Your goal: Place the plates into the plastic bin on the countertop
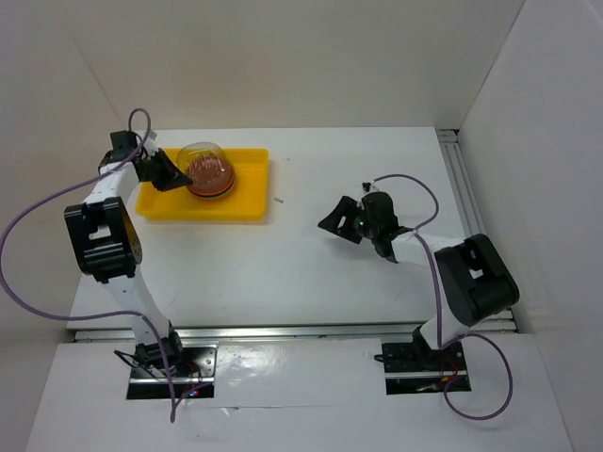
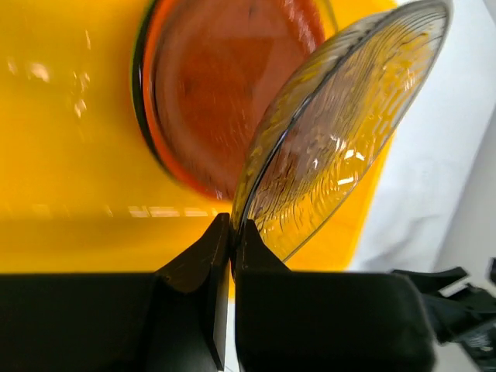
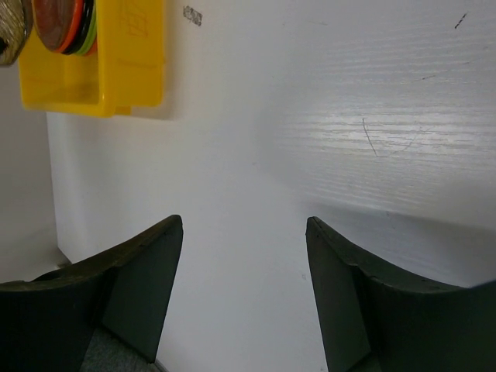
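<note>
**Left claw pinches a tilted clear plate over the yellow bin; right claw stands open above the bare table.**

The left gripper [image 2: 232, 229] has its jaws almost closed on the lower rim of a translucent ribbed round plate [image 2: 341, 132], which leans up and away from the fingertips. Just beyond this claw, partly behind the held plate, a glossy orange round plate [image 2: 209, 85] tops a stack showing black and lime green edges. The stack sits inside the shallow bright yellow plastic bin [image 2: 70, 155] directly beneath the claw. The right gripper [image 3: 244, 232] holds nothing. Its jaws are spread wide above the plain white countertop [image 3: 349, 116], and the bin lies well ahead of it, to its left.
</note>
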Robot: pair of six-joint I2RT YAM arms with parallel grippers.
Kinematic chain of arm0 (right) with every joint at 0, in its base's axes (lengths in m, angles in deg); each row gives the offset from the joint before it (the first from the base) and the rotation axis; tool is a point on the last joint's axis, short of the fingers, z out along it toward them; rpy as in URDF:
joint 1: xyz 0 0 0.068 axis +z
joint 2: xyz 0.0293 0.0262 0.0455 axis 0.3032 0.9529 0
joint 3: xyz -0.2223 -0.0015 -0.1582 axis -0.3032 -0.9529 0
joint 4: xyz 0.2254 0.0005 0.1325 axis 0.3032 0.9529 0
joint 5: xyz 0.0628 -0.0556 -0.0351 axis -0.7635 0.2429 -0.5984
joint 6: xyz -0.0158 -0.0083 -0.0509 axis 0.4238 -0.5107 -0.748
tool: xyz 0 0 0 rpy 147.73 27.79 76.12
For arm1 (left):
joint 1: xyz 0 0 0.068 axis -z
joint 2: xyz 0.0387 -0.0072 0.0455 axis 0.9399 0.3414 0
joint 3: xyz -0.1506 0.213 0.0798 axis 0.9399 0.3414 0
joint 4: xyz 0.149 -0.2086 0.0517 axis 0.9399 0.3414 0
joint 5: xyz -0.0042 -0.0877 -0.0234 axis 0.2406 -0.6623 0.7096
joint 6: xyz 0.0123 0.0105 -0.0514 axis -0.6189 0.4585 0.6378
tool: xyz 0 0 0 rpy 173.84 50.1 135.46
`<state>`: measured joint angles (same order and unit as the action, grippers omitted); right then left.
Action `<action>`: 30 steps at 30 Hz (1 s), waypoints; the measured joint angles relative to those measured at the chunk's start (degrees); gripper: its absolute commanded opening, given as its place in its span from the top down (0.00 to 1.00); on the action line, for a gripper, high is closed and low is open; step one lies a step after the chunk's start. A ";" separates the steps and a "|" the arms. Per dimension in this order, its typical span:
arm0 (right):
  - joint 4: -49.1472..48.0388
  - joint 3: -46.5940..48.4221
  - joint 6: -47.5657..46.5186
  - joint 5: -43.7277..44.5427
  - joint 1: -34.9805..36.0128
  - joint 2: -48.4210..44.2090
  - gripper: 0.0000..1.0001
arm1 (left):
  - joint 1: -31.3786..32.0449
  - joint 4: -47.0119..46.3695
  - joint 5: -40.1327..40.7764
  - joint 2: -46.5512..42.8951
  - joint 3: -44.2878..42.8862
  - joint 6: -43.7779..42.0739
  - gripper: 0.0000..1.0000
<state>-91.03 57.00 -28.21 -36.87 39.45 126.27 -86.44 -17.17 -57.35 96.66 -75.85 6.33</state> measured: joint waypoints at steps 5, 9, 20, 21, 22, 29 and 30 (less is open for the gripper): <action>-1.73 -0.92 1.31 0.15 0.15 -0.68 0.28 | 3.56 -8.74 7.52 -15.89 18.95 15.91 1.00; -1.73 -2.03 1.55 0.44 0.59 -3.30 0.28 | 10.36 -14.75 13.11 -24.39 23.91 28.74 1.00; -0.85 -3.30 1.20 1.53 1.18 -11.13 0.28 | 8.09 -22.43 20.57 -19.21 24.33 44.11 1.00; -0.68 -3.32 1.09 1.68 1.18 -11.13 0.28 | 7.37 -22.38 20.46 -18.25 24.28 44.35 1.00; -0.44 -3.32 1.05 1.75 1.18 -11.13 0.28 | 6.84 -22.18 20.46 -17.33 24.22 44.83 1.00; 0.55 -3.74 1.05 2.19 1.46 -11.13 0.28 | 6.58 -20.31 19.06 -13.03 21.79 45.29 1.00; 0.57 -3.78 1.03 2.19 1.55 -11.15 0.28 | 6.64 -20.28 18.78 -12.57 21.49 45.33 1.00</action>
<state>-90.46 53.22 -27.18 -34.68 41.00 115.12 -79.80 -37.45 -38.57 84.09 -54.36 51.66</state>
